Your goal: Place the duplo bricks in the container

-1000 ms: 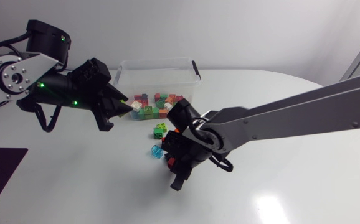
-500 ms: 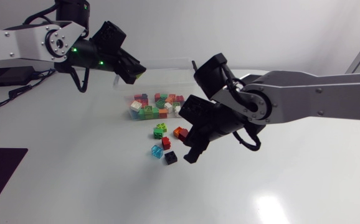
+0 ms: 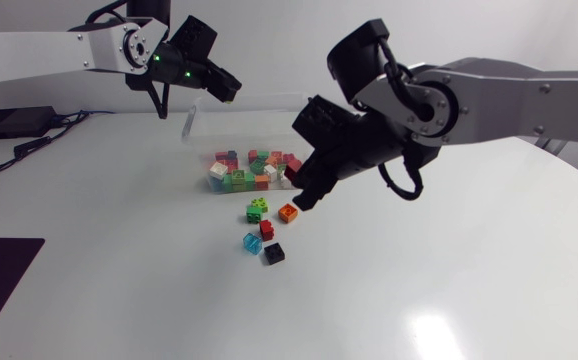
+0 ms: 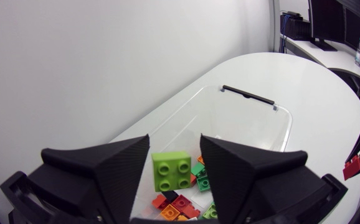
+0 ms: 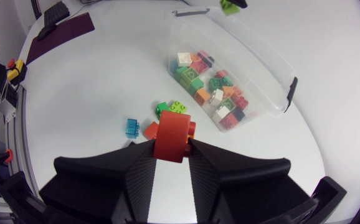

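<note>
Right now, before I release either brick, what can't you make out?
Head view: the green brick is hidden inside the left claw.
Right wrist view: the black brick is covered by the right claw or its red brick.
Left wrist view: the loose bricks don't show, likely behind its fingers.

One container [image 3: 197, 118] is counted, its heaped bricks [image 3: 254, 168] past counting. Six loose bricks [image 3: 257, 210] are counted on the tabletop [image 3: 119, 260] below the right claw [image 5: 170, 146]. Two claws are seen, one lime brick [image 4: 172, 171] held in the left claw [image 4: 175, 149], one red brick [image 5: 170, 132] in the right.
</note>
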Controlling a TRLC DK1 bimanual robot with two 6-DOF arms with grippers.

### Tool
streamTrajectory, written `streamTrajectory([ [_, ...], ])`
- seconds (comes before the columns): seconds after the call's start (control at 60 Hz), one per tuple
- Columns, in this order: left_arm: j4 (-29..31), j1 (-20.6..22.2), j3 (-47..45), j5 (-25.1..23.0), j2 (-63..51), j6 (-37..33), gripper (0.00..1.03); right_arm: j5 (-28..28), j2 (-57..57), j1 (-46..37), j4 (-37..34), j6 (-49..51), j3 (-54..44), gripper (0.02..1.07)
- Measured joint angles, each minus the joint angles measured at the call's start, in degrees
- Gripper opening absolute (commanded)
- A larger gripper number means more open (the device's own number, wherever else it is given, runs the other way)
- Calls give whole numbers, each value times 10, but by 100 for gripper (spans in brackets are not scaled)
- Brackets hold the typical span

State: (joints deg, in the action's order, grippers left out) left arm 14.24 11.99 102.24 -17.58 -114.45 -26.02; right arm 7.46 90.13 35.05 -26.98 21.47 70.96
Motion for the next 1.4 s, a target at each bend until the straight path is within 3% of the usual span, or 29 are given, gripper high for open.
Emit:
streamTrajectory([
  [0.217,50,0,-1,1,31,1,99,5,41,-22,14,-9,86,24],
  [0.467,47,14,-180,1,219,-48,99,9,133,-28,25,-33,201,24],
  [0.65,47,35,-296,1,297,-97,99,9,200,-28,28,-42,288,25],
  [0.867,37,46,-409,-1,317,-149,99,11,265,-30,28,-50,379,25],
  [1.133,23,59,-473,-12,317,-198,99,13,337,-40,26,-63,464,26],
  [1.183,19,65,-480,-12,316,-207,99,13,354,-43,22,-64,484,41],
  [1.25,9,74,-487,-14,309,-217,99,13,376,-47,14,-65,512,86],
  [1.283,5,78,-489,-14,303,-222,99,12,385,-49,10,-66,521,97],
  [1.4,-9,85,-491,-14,275,-238,99,11,391,-55,-2,-68,525,101],
])
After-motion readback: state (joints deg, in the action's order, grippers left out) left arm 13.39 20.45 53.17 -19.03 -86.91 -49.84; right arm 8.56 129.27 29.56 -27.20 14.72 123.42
